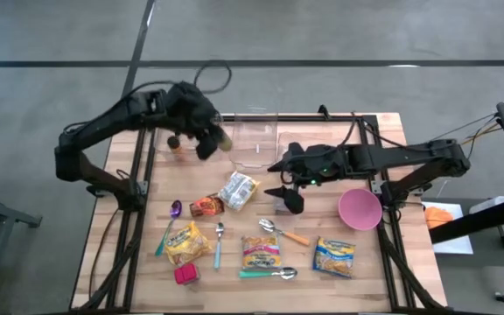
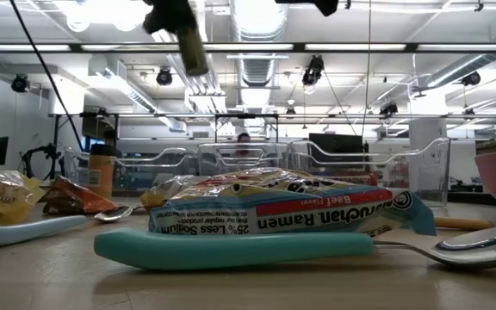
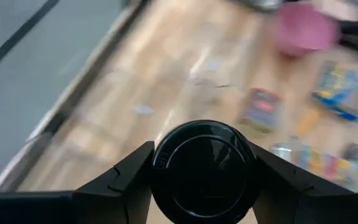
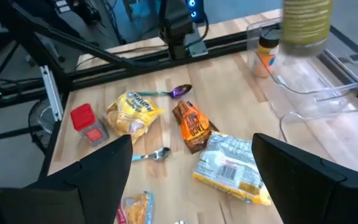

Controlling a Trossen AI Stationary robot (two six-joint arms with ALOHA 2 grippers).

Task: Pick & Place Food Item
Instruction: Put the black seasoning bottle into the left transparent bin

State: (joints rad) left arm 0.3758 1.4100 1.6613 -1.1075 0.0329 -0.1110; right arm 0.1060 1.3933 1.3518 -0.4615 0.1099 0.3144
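Note:
My left gripper (image 1: 208, 140) hangs over the table's far left part, shut on a jar (image 1: 225, 138) with a yellowish body (image 4: 306, 25) and a black lid (image 3: 204, 171). The jar hangs tilted in the air (image 2: 192, 47), next to the clear bin's (image 1: 256, 140) left end. My right gripper (image 1: 287, 199) stands open above the table's middle, nothing between its fingers (image 4: 191, 144). Beneath and ahead of it lie a silvery ramen pack (image 4: 232, 168) and a brown snack bag (image 4: 191, 124). My left gripper pinches the jar at its lid end, one finger (image 3: 132, 177) on each of two opposite sides of the black lid (image 3: 166, 155). The lid's top faces back toward the wrist, so the jar lies along the fingers. It is lifted clear, its body slanting downward beyond the fingertips.
An orange spice bottle (image 1: 175, 146) stands left of the jar. A pink bowl (image 1: 360, 208) sits at the right. Ramen packs (image 1: 261, 251) (image 1: 334, 256), a yellow bag (image 1: 187, 242), a red box (image 1: 185, 275) and several spoons (image 1: 219, 245) lie across the near half.

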